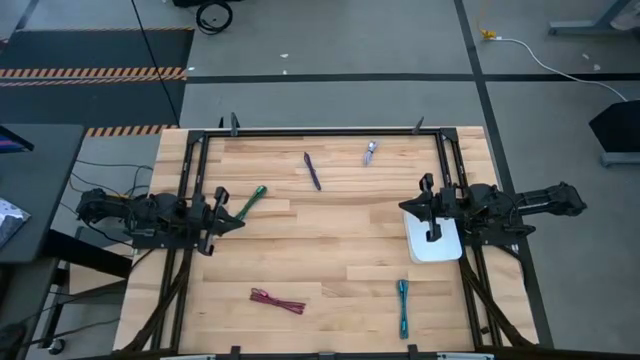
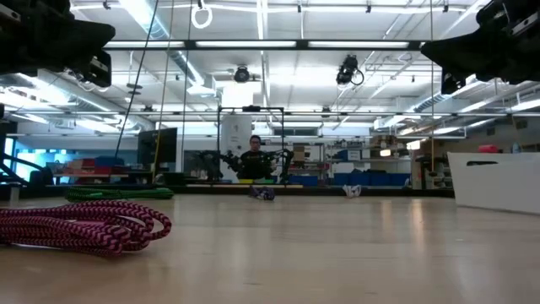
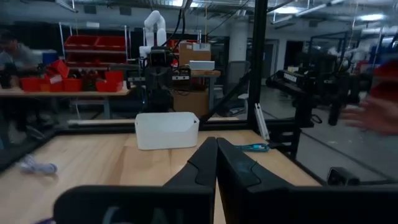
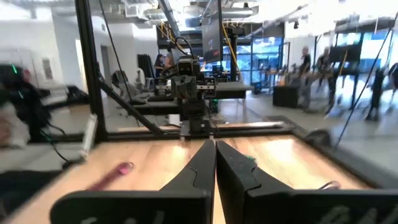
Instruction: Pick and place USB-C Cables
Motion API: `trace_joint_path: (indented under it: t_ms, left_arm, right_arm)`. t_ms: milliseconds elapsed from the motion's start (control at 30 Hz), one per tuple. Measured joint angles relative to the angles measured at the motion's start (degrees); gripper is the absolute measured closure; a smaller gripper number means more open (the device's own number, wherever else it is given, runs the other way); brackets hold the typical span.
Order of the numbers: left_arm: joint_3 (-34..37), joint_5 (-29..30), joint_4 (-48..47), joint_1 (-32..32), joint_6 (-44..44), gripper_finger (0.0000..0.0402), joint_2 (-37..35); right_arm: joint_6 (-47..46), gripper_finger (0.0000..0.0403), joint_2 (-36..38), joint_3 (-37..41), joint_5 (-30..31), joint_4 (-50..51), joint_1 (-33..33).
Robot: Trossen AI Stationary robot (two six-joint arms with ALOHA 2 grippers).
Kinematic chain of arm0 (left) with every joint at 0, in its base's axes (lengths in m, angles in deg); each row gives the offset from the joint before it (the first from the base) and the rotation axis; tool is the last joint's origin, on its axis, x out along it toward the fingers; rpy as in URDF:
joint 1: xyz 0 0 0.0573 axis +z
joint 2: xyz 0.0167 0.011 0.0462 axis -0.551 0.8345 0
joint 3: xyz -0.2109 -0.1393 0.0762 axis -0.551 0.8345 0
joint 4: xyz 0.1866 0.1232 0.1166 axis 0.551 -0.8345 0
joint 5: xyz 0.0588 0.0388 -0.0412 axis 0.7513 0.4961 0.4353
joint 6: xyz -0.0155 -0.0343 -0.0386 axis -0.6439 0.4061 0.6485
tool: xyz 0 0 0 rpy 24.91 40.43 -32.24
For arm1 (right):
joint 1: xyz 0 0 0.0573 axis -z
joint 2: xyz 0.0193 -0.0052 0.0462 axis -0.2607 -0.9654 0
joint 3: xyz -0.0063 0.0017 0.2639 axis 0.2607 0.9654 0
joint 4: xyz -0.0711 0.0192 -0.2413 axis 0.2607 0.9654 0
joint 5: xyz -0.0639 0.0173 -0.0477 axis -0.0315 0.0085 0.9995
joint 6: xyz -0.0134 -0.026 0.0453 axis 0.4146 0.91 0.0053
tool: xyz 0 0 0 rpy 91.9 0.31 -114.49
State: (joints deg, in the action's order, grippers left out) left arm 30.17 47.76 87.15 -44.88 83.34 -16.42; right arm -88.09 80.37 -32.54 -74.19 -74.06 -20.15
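Five thin USB-C cable bundles lie scattered on the pale wooden plank table (image 1: 340,250): the green cable (image 1: 250,202) just beside the left hand (image 1: 222,207), the dark purple cable (image 1: 313,171) and the silvery lilac cable (image 1: 371,152) toward the far edge, the maroon red cable (image 1: 277,299) and the teal cable (image 1: 402,306) near the front edge. The left hand hangs at the table's left side with its fingers pressed together, holding nothing. The right hand (image 1: 429,207) hovers, likewise closed and empty, over the white rounded rectangular plastic tray (image 1: 436,246) at the right side.
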Motion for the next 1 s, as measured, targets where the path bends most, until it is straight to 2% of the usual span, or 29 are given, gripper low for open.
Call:
trace_joint_path:
  t_ms: [100,200,467,633,733,833,1000]
  left_arm:
    - [0.00,0.02,0.51,-0.02,5.24,0.0390,0.02]
    - [0.01,0.13,3.64,0.00,6.48,0.0390,0.00]
    - [0.02,0.97,15.21,0.02,7.29,0.0390,0.01]
    - [0.02,7.39,22.23,0.03,0.94,0.0390,0.00]
    - [0.02,8.08,24.20,0.03,-2.43,0.0390,-0.03]
    - [-0.27,8.07,23.20,0.03,-5.25,0.0389,0.00]
    - [-4.57,10.18,13.49,0.03,-7.03,0.0364,0.06]
  right_arm:
    - [10.88,0.0385,0.00,0.01,0.69,-0.01,0.27]
    - [15.23,0.0385,0.00,0.00,0.69,-0.01,0.27]
    - [15.76,0.0385,0.00,0.00,0.92,-0.30,0.29]
    - [14.85,0.0385,0.00,0.01,1.02,-0.67,0.29]
    - [14.82,0.0385,-0.02,0.01,1.02,-1.19,0.29]
    - [11.69,0.0385,-0.01,0.01,-0.06,-3.44,0.28]
    - [-3.95,0.0385,-0.02,0.01,-2.63,-7.84,0.22]
